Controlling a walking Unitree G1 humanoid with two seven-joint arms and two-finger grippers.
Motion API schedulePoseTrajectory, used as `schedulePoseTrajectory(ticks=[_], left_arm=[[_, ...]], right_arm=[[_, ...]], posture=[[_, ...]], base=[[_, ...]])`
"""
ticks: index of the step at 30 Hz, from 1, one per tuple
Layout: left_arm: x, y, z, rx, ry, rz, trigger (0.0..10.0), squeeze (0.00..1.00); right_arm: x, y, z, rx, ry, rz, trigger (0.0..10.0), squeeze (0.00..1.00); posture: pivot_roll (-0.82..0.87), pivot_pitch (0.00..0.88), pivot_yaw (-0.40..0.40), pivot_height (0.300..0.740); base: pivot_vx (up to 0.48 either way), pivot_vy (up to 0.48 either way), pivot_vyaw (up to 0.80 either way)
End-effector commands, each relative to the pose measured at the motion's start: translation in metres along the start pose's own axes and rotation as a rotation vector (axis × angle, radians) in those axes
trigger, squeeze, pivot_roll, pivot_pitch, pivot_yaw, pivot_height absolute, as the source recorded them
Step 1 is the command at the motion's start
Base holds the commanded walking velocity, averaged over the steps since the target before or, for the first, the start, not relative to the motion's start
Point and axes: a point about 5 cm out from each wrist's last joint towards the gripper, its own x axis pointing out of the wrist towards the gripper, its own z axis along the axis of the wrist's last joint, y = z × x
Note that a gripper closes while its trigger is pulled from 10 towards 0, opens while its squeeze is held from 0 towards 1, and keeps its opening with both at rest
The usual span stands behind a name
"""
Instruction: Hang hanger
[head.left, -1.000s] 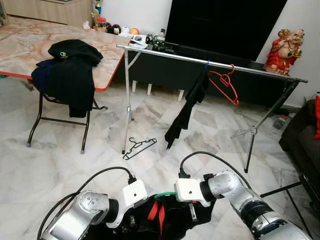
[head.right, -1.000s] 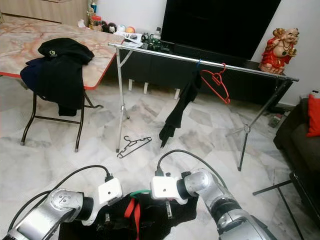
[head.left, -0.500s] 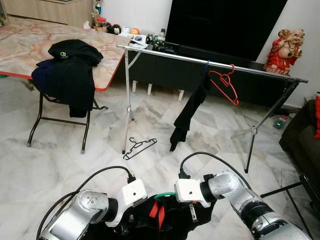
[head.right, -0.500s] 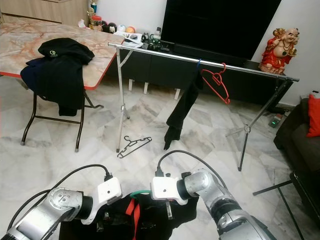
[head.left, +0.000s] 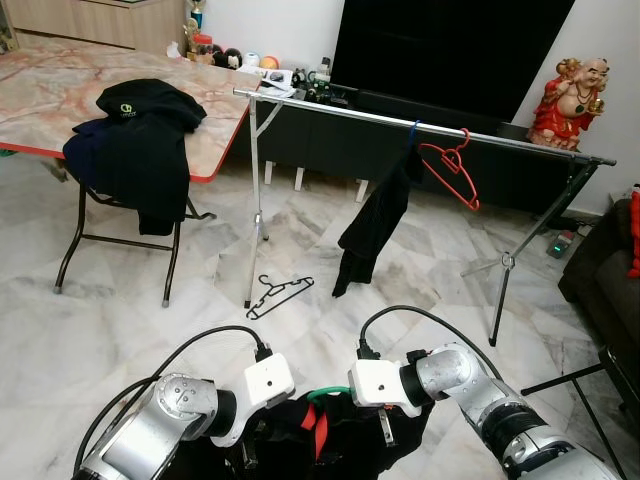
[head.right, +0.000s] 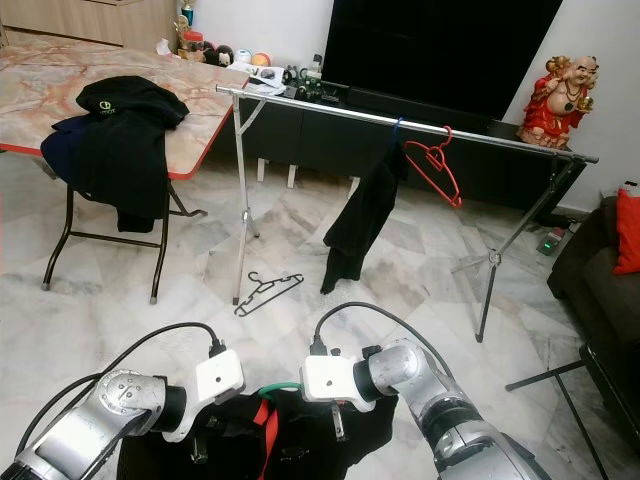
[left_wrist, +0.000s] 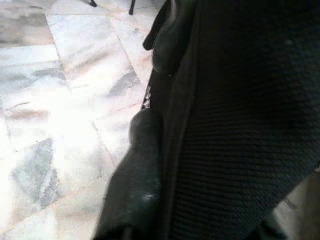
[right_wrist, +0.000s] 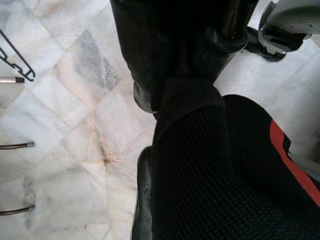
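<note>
Hanger w/ green hook (head.left: 328, 393), mostly buried in a black mesh garment with red stripe (head.left: 340, 440), sits low between both wrists, well short of the rail. Left gripper (left_wrist: 150, 95): black fingers pinched on the fabric edge, cloth runs between them. Right gripper (right_wrist: 150, 165): same, fingers clamped on the garment's other side.

Risks, my guess: grip is on cloth not hanger, so the hanger could slip out when lifted; hook may miss the rail or snag the neighbours.

Outward: long silver clothes rail on tripod legs (head.left: 340, 112) ahead, carrying a red wire hanger (head.left: 452, 170) and a dangling black garment (head.left: 375, 225). Black hanger (head.left: 275, 295) lies on white marble tile floor (head.left: 120, 330). Marble-top folding table (head.left: 60, 95) w/ dark clothes pile (head.left: 140, 140) to left; red/gold figurine (head.left: 572, 100) far right.
</note>
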Motion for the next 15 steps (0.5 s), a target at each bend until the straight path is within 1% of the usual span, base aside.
schedulePoseTrajectory(ticks=[1,3,9,15], left_arm=[[-0.0007,0.0015,-0.0082,-0.007,0.042,0.011,0.0,0.0],[0.0001,0.0022,-0.0058,-0.014,0.022,0.018,0.0,0.0],[0.0012,0.0039,-0.0054,-0.011,0.02,0.034,0.0,0.0],[0.0015,0.0061,-0.0056,-0.012,0.014,0.055,0.0,0.0]], right_arm=[[-0.0149,-0.0049,-0.0048,0.015,0.005,-0.056,0.0,0.0],[-0.0155,-0.0049,-0.0057,0.019,0.01,-0.06,0.0,0.0],[-0.0173,-0.005,-0.0087,0.037,0.026,-0.074,0.0,0.0],[-0.0193,-0.0082,-0.0131,0.058,0.07,-0.132,0.0,0.0]], posture=[[0.22,0.0,-0.192,0.74],[0.22,0.0,-0.193,0.74],[0.22,0.0,-0.191,0.74],[0.22,0.0,-0.192,0.74]], base=[[0.0,0.0,0.0],[0.0,0.0,0.0],[0.0,0.0,0.0],[0.0,0.0,0.0]])
